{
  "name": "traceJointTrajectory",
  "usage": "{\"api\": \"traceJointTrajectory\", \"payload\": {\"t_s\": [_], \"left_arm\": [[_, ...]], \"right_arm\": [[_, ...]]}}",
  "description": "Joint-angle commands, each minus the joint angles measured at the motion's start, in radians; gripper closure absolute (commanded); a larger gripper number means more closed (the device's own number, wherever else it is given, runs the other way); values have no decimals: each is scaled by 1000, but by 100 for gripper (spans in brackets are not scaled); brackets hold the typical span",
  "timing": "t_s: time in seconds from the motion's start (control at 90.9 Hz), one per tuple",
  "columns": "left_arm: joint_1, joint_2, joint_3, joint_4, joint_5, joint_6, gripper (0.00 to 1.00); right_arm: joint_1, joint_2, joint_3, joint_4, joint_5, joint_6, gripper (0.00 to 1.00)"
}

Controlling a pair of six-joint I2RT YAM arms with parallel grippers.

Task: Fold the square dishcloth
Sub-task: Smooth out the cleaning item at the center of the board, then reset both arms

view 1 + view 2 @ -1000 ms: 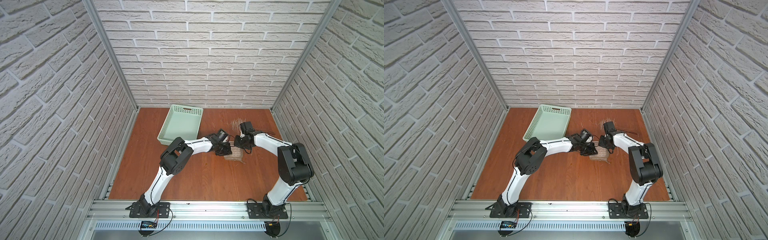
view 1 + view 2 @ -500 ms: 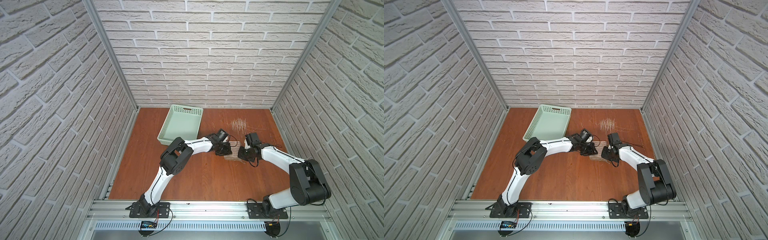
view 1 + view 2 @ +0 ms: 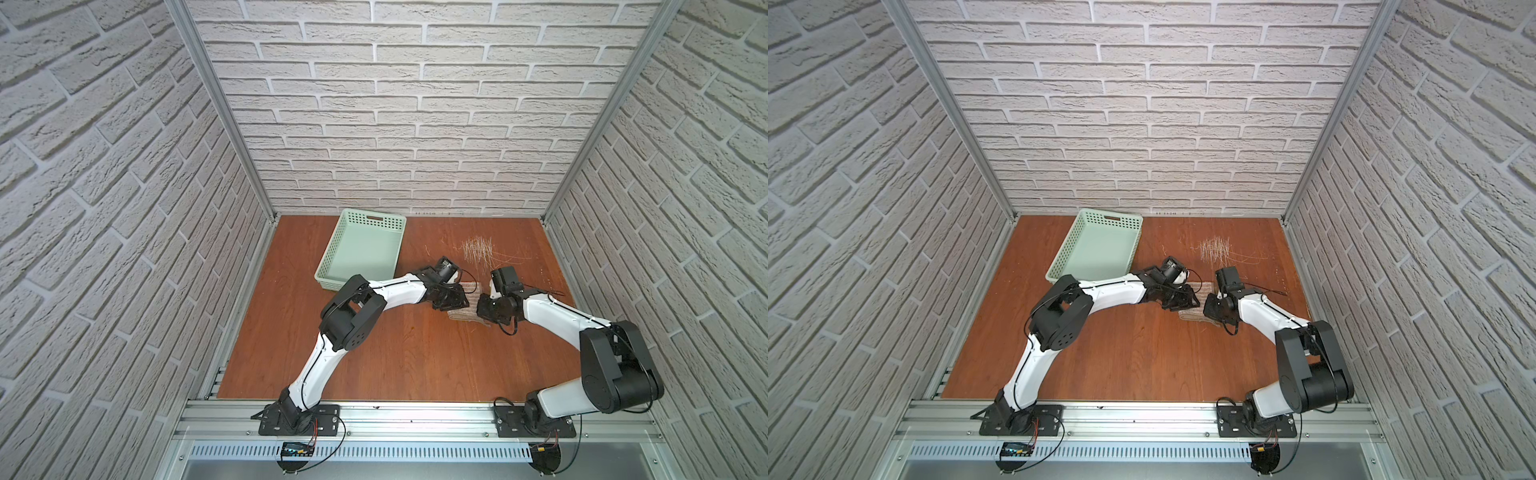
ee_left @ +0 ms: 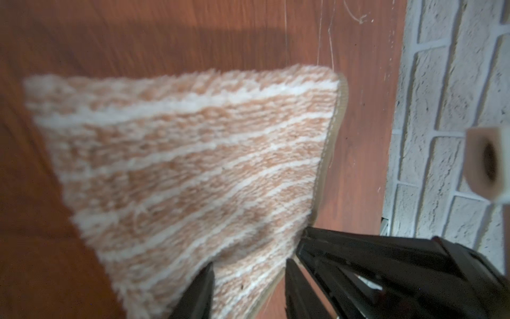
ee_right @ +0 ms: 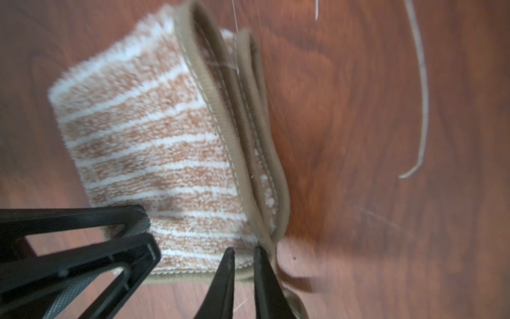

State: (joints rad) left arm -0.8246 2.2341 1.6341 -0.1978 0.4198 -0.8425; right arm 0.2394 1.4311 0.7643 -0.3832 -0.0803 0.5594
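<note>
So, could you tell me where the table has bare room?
Free: the table front between left arm and right arm, and the strip left of the basket. Crowded: left gripper and right gripper at the cloth, strands behind.

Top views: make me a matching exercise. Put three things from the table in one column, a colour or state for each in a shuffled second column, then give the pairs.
1. square dishcloth
2. basket
3. straw-like strands

A. mint green, perforated walls
B. pale, thin, scattered loose
C. tan with cream stripes, folded into layers

Pairs: 1-C, 2-A, 3-B
</note>
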Motion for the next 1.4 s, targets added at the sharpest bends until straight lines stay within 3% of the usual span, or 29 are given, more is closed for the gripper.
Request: {"api": "traceJointTrajectory", "payload": {"t_s": [0.0,0.264,0.374,0.616,0.682,0.715,0.737,1.012,1.199,1.386], "left_arm": [[1,-100,48,-26,-10,45,40],[15,-245,54,-87,-85,103,4],[31,-329,2,-101,-167,127,2],[112,-556,-172,-165,-463,181,2],[150,-628,-231,-174,-524,181,2],[175,-665,-264,-182,-555,180,2],[189,-689,-284,-188,-577,180,2],[440,-1007,-557,-251,-818,189,2],[616,-1118,-678,-256,-875,217,2],[760,-1158,-782,-142,-897,302,2]], "right_arm": [[0,-90,58,-65,47,-31,77],[0,-227,137,-139,120,-54,65],[-2,-285,166,-144,167,-76,55],[-5,-372,206,-133,280,-127,28],[-7,-382,208,-128,311,-131,18],[-8,-387,207,-126,328,-131,4],[-10,-390,207,-123,337,-134,1],[-46,-395,166,-56,474,-165,1],[-63,-436,61,91,548,-234,1],[-83,-435,-29,226,582,-301,1]]}}
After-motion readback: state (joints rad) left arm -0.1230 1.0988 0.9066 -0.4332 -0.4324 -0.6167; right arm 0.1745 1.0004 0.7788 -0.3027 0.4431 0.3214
